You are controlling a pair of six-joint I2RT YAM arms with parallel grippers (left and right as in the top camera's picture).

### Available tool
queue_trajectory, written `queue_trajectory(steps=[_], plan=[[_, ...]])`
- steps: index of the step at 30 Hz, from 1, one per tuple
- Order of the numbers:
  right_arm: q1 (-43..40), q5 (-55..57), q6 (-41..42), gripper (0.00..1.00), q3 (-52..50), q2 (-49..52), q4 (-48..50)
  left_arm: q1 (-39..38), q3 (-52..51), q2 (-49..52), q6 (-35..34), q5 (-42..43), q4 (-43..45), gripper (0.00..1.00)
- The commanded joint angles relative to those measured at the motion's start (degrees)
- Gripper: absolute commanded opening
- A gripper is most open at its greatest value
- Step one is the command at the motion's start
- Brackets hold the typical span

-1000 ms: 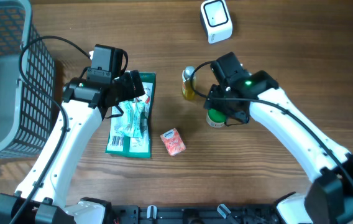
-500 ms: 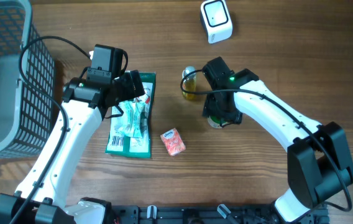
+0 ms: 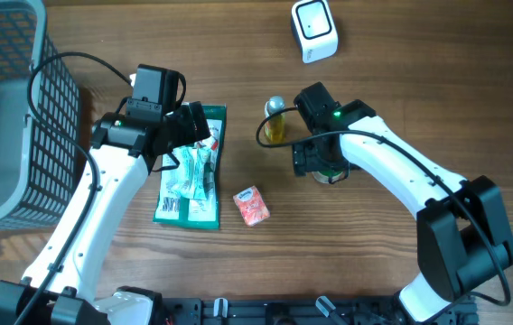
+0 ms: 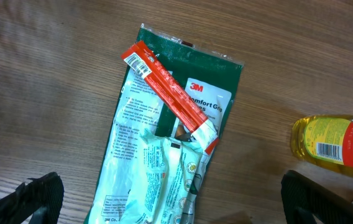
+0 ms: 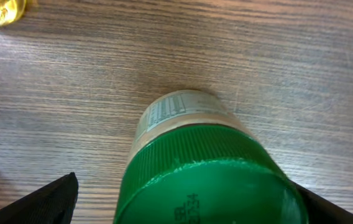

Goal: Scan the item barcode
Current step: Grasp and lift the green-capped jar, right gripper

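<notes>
Right gripper (image 5: 186,204) jaws released, straddling upright green-lid jar (image 5: 201,168) nearer the right-hand finger; left gripper (image 4: 176,202) released too, farther off at 9 o'clock

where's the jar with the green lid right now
The jar stands right of centre in the overhead view, mostly hidden under the right gripper, whose jaws are open on either side of it. Its nearest neighbour is the yellow bottle.

green-lidded jar (image 5: 207,180), yellow bottle (image 4: 332,143), green packet (image 4: 217,68), wood-grain table (image 5: 71,93)
</notes>
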Motion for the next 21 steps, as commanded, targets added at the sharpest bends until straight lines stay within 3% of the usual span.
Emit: queue_trajectory(steps=[1, 12, 21], plan=[[0.0, -0.9, 3.5, 1.0, 0.5, 0.9, -1.1, 0.2, 0.8, -0.2, 0.5, -0.8, 0.2, 1.0], [-3.3, -3.0, 2.0, 0.87, 0.1, 1.0, -0.9, 0.2, 0.8, -0.2, 0.5, -0.8, 0.2, 1.0], [-3.3, -4.2, 2.2, 0.84, 0.1, 4.1, -0.3, 0.2, 0.8, -0.2, 0.5, -0.8, 0.2, 1.0]])
